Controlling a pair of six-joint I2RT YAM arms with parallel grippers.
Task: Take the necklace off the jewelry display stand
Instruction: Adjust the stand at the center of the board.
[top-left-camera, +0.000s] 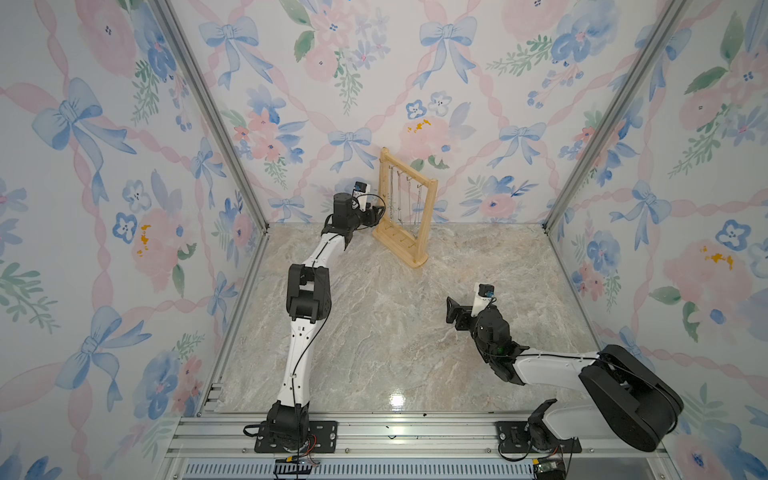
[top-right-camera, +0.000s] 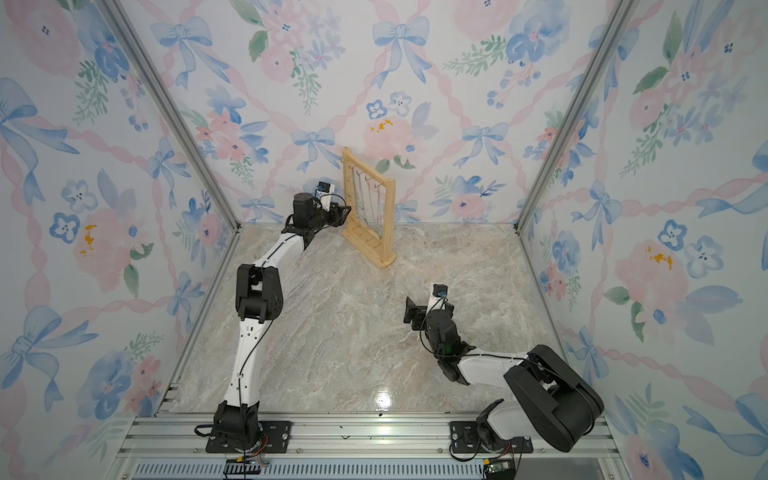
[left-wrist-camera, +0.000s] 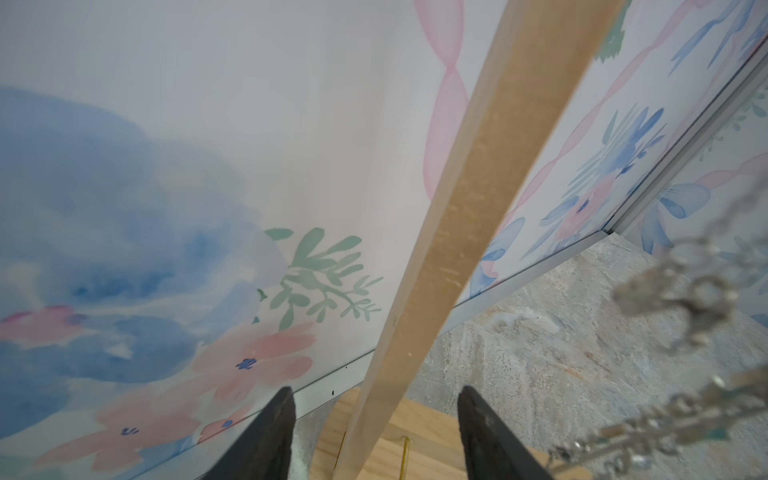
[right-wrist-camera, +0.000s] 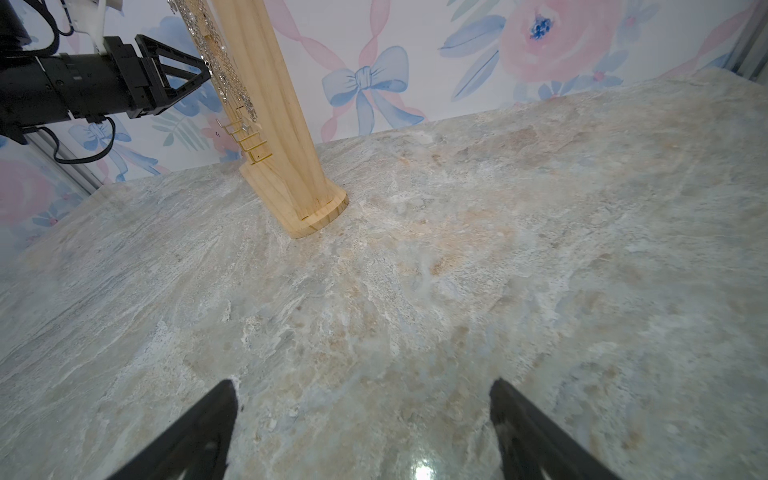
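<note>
Only your left wrist view shows the left gripper with jaws apart astride an upright of the jewelry display stand at the table back, necklace hanging there. The right gripper gapes wide.

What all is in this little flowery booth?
Stand: one, light wood, upright at the table's far side.
Chains: about four, silvery, hanging from its top bar.
Hooks: several, brass, on its low rail.
Table: one, marbled beige.
Walls: three, floral paper with blue bows.
Left arm: black and white, reaching the stand.
Right arm: black and white, folded near the front.
Left gripper: black, open, fingers either side of a stand upright.
Right gripper: black, open, above bare table.
</note>
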